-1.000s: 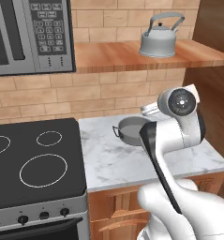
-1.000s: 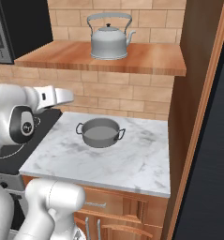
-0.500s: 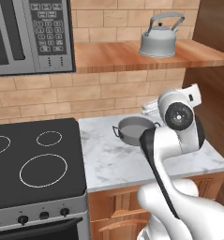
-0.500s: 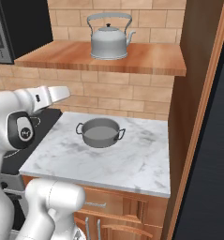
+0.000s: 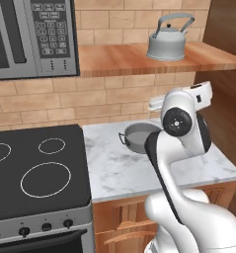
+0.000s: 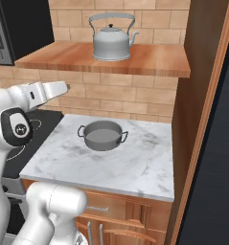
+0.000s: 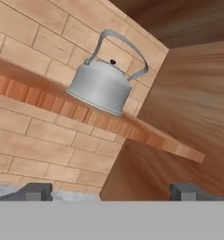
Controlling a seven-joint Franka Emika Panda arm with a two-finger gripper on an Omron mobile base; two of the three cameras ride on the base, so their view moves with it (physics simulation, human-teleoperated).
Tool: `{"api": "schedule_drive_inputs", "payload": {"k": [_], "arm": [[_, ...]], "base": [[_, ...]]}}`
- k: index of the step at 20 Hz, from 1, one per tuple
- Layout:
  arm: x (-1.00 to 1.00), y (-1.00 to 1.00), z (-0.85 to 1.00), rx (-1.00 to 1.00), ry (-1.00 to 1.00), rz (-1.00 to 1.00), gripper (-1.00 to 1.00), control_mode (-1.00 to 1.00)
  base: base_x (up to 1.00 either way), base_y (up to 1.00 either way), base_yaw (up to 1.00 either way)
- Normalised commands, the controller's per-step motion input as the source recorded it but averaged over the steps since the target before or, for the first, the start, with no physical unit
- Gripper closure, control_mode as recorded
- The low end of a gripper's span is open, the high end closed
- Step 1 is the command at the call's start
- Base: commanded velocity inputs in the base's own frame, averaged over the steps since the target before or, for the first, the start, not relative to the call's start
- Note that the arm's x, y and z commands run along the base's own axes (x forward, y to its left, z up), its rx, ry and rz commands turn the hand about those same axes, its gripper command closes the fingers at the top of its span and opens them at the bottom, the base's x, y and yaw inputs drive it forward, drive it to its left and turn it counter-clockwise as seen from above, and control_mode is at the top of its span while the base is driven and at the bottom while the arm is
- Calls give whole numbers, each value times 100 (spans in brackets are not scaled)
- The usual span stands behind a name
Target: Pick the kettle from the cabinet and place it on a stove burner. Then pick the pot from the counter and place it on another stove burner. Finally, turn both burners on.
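Right side of the low wide grey metal pot (image 5: pixel 139 138) hidden behind the white arm in the left base view. Black glass cooktop (image 5: pixel 35 168) cut off at the left edge, its leftmost burner rings only partly seen. Grey microwave (image 5: pixel 33 37) cropped at top and left; keypad labels too small to read.

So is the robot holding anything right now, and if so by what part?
Nothing is held. The gripper is open, its fingers wide apart with only air between them; the kettle sits untouched on the cabinet shelf ahead.
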Motion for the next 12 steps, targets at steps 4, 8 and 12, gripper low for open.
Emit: {"api": "schedule_drive_inputs", "payload": {"k": [4, 8, 12], "arm": [[0, 0, 39, 0, -10, -10, -100, -100], [0, 0, 38, 0, -11, -9, -100, -100], [0, 0, 39, 0, -11, -9, -100, -100]], "base": [[0, 0, 0], [0, 0, 0], [0, 0, 0]]}}
